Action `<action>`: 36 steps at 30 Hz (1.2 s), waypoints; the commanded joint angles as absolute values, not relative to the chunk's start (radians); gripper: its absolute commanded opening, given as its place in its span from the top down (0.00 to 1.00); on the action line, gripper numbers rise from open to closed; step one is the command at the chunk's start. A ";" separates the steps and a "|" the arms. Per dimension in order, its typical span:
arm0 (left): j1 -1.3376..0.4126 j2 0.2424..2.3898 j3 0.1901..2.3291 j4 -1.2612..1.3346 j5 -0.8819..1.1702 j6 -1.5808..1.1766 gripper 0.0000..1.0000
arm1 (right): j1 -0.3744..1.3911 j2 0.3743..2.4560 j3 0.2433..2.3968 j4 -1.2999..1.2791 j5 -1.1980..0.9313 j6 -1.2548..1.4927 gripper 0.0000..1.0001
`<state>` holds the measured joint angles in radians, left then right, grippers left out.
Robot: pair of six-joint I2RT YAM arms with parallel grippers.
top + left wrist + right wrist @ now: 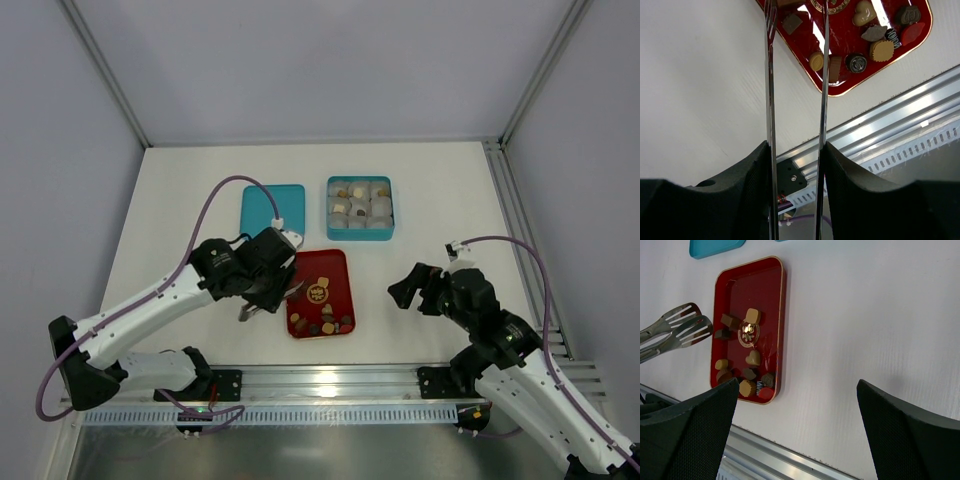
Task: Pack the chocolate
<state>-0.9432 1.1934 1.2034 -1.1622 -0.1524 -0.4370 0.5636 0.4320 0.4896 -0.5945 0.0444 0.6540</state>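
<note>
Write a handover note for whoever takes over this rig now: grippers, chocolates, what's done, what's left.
Left gripper: shut on metal tongs, tips at the red tray edge, nothing visible between them.
Right gripper: open, empty, right of the tray.
Chocolates: about ten on the tray; a few already in paper cups in the teal box. Teal lid beside it.
Remaining: move the rest, then probably close the box.

**Red, gold and teal on white**

The tray (336,266) is glossy red, with a thin gold rim and a gold emblem at its centre. The chocolates (882,50) are dark brown, tan, cream and red; one is striped dark and white. At the tray's 1 o'clock is a teal box (330,210) of grey-white paper cups (358,208), and at 11 o'clock a teal lid (272,207). The tabletop (450,190) is white and the tongs (824,75) are silver. The left hand (796,155) and right hand (797,390) are black.
</note>
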 commanded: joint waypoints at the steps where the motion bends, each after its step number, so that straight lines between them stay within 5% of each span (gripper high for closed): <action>1: -0.959 1.172 1.197 -1.195 -0.155 -0.434 0.54 | 0.568 0.425 0.480 -0.555 0.040 0.664 0.00; 36: -0.982 1.313 1.206 -1.178 -0.153 -0.353 0.55 | 0.568 0.405 0.453 -0.555 0.037 0.670 0.00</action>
<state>-0.9779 1.3067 1.1923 -1.1999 -0.1535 -0.3790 0.5636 0.4217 0.4484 -0.5907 0.0383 0.6579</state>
